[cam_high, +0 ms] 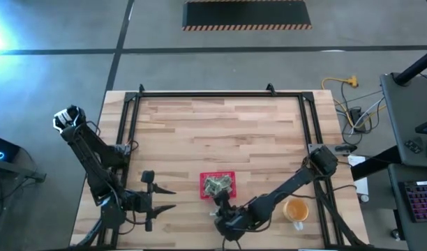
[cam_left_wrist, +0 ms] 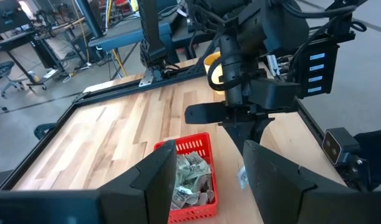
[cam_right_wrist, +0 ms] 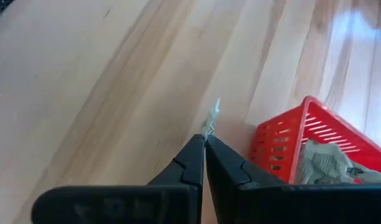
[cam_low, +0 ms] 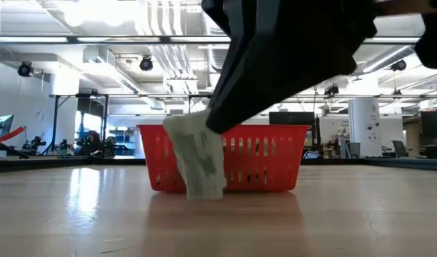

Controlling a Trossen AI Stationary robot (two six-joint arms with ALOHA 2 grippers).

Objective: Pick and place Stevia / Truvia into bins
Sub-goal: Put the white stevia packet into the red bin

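**Right hand pinching one sachet beside the red tray**

Left hand (cam_high: 160, 199) idles at the counter's (cam_high: 220, 125) near-left, 9 o'clock of the tray, fingers part open, nothing held.

Red tray (cam_high: 204, 187) sits centre-near on the counter, with a heap of Stevia sachets (cam_high: 218, 184) inside; same heap shows in the left wrist view (cam_left_wrist: 190, 180).

Right hand (cam_high: 221, 202) is just off the tray's near edge, at its 6 o'clock. Fingers pressed together on a single sachet (cam_right_wrist: 211, 118), which hangs down outside the tray wall, low over the wood (cam_low: 198, 165).

Orange cup (cam_high: 296, 209) at 4 o'clock of the tray, near the right arm.
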